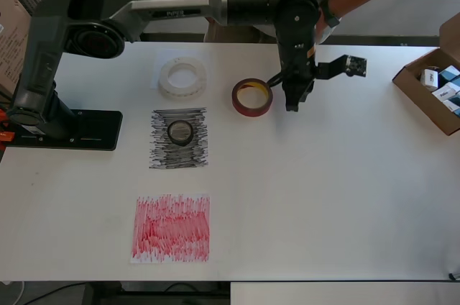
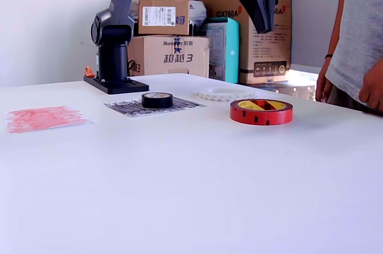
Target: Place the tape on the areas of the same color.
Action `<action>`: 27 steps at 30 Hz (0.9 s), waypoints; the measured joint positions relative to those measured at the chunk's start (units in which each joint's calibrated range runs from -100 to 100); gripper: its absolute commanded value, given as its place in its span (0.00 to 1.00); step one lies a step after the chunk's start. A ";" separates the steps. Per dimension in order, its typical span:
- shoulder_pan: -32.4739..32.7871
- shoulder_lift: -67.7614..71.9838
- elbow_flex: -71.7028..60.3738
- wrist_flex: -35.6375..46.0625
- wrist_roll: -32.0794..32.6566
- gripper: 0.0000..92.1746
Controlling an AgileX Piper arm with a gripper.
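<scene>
You have the gripper (image 1: 291, 100) hanging above the surface (image 1: 330, 197), toward its far edge in the overhead view, just beside the red tape roll (image 1: 252, 98) on that roll's right. In the exterior view the gripper (image 2: 261, 17) is well above the red roll (image 2: 261, 112) and not touching it. Its jaws point down and look close together with nothing between them, though you cannot tell for sure whether they are fully closed.

The red roll lies flat on the bare surface, near the far edge and well apart from the red scribbled sheet (image 1: 171, 227), which lies near the near edge. The small black roll (image 1: 180, 132) sits flat on the black scribbled sheet (image 1: 179, 139), about in its middle. The white roll (image 1: 183, 77) lies flat near the far edge, just beyond the black sheet; any white sheet beneath it is too faint to tell.

An open cardboard box (image 1: 437, 82) sits at the overhead view's right edge.
</scene>
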 measured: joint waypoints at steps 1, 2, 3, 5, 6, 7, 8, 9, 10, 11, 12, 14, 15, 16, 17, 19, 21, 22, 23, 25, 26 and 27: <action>0.38 -2.06 1.15 -0.15 -0.21 0.00; 0.67 -3.74 2.73 -0.52 -0.22 0.00; 0.96 -5.87 4.45 -1.11 -0.28 0.00; 1.74 -9.48 7.99 -3.18 -0.56 0.00; 2.22 -11.46 10.18 -4.35 -0.90 0.00; 2.67 -13.41 12.53 -5.59 -1.47 0.00; 3.07 -15.34 15.04 -6.76 -1.91 0.00; 3.50 -17.38 17.68 -8.14 -2.30 0.00; 3.90 -19.43 20.41 -9.49 -2.71 0.00; 4.18 -21.03 22.60 -10.44 -3.07 0.00; 4.52 -22.99 25.37 -11.94 -3.44 0.00; 5.16 -26.28 30.34 -14.32 -4.22 0.00; 5.39 -28.05 33.09 -15.75 -4.69 0.00; 5.85 -29.75 35.77 -17.03 -4.98 0.00; 6.03 -31.33 37.87 -18.43 -5.37 0.00; 6.36 -34.14 42.86 -21.36 -5.97 0.00; 6.36 -36.10 47.38 -23.55 -6.34 0.00; 6.36 -36.92 49.45 -24.89 -6.44 0.00; 6.36 -37.52 51.03 -25.76 -6.54 0.00; 6.36 -38.34 54.70 -28.48 -6.90 0.00; 6.36 -38.60 56.45 -29.85 -7.04 0.00; 6.36 -38.61 57.82 -31.44 -7.13 0.00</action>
